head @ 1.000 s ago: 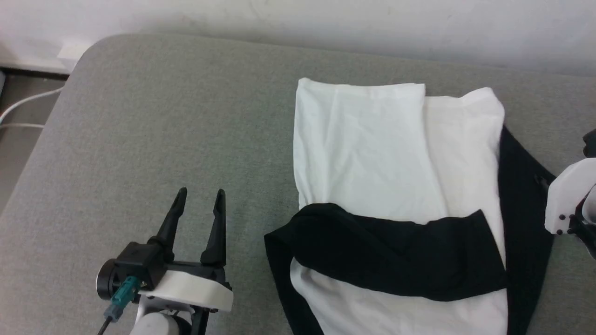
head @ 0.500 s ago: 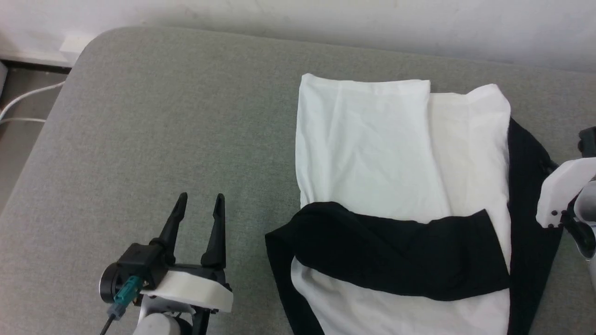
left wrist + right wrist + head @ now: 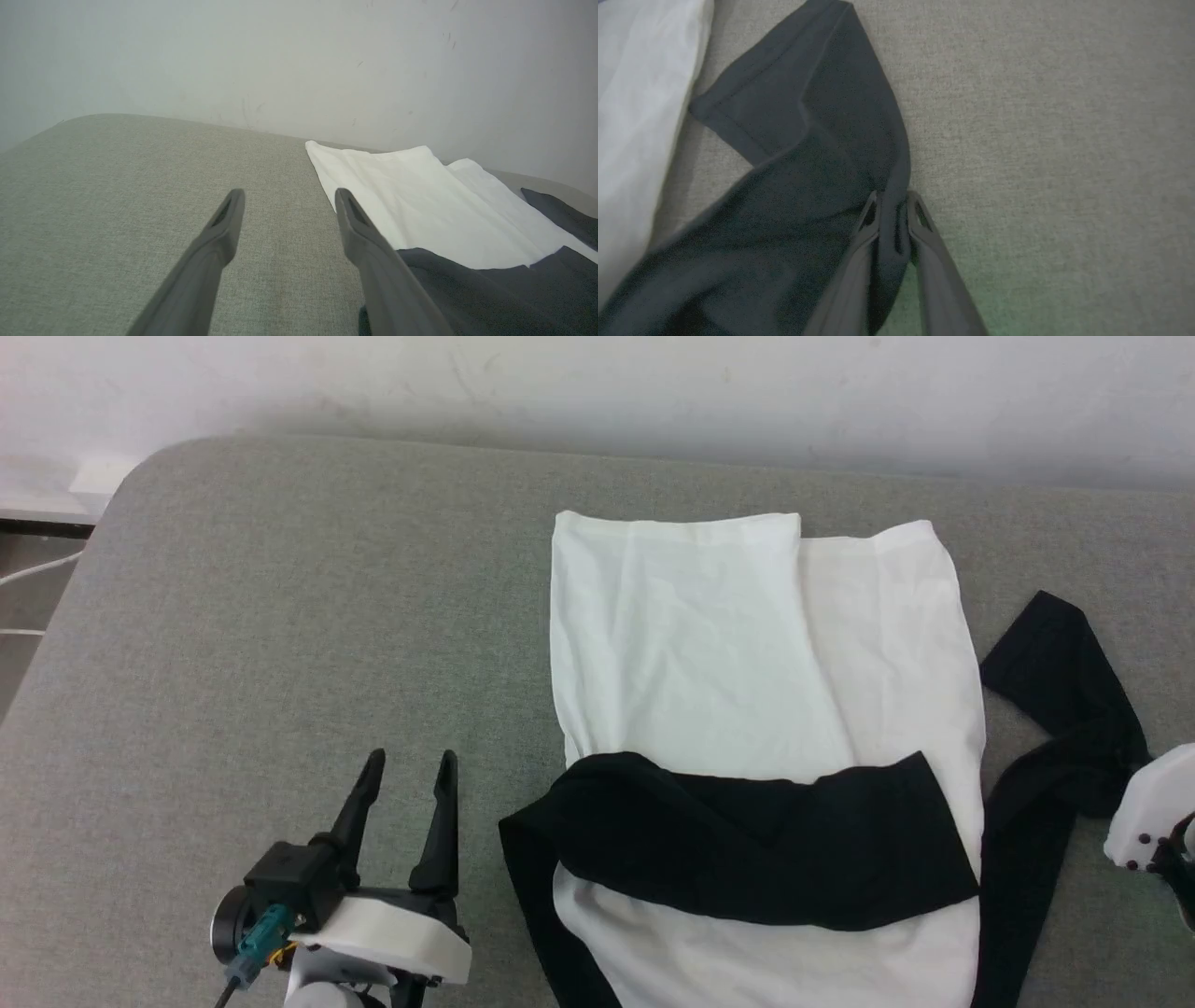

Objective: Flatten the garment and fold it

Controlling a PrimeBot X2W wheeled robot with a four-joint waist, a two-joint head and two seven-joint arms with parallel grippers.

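The garment lies on the grey cushion, its white body folded lengthwise toward the wall. One black sleeve is laid across the body. The other black sleeve sticks out to the right, bent at my right gripper, which is shut on a pinch of that sleeve. In the head view the right arm's white wrist shows at the right edge. My left gripper stands open over bare cushion left of the garment, fingers pointing at the wall with nothing between them.
The grey cushion spreads wide to the left of the garment, with a rounded far-left corner. A white wall runs behind it. White cables lie on the floor past the left edge.
My right gripper has pulled the right black sleeve out from under the white body, away to the right. The head camera has shifted, moving the whole picture. The left gripper stays open.
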